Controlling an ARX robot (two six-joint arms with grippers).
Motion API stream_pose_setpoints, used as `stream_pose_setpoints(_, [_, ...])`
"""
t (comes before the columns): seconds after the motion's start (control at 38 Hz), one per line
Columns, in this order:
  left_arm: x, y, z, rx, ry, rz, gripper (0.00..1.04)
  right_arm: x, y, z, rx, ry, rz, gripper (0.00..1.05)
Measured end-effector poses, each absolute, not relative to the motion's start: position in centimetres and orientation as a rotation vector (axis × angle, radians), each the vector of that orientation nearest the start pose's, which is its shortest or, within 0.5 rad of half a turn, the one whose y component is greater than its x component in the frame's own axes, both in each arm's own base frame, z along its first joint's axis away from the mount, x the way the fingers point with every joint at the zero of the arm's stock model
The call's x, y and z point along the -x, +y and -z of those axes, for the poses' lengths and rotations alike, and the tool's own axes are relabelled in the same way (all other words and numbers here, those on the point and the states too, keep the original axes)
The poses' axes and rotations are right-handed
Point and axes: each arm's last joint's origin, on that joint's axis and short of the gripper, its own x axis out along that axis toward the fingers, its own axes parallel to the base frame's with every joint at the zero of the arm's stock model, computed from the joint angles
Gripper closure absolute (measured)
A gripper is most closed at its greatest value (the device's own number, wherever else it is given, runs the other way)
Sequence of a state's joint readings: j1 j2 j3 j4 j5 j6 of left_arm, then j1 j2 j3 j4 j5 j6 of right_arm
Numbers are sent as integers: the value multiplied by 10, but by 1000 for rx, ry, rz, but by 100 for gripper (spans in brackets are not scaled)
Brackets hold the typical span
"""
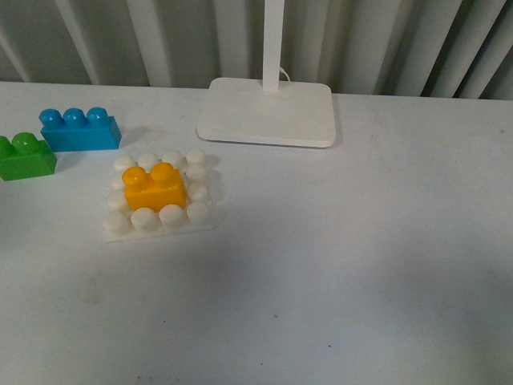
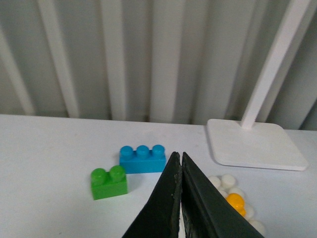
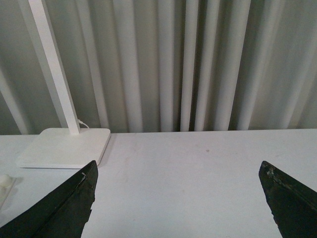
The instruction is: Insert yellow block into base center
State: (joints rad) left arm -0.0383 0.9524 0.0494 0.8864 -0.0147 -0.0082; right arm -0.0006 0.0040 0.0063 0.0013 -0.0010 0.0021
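On base (image 1: 128,226) centre, yellow block (image 1: 155,188); wrist views: left pincer (image 2: 181,163) closed, right pincer (image 3: 178,171) wide.

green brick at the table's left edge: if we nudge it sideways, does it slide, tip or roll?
The green brick probably slides: it looks like rigid moulded plastic sitting flat on the smooth white table. Rolling seems unlikely given its boxy body. Likely light, so a push near its studs might tip it.
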Motion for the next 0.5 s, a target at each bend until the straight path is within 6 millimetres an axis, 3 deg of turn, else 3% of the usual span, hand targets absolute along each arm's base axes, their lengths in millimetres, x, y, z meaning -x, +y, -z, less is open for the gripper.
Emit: stream_pose_setpoints(0.5, [-131, 0, -168, 7, -4, 3, 101, -98, 0, -165, -2, -4, 0, 9])
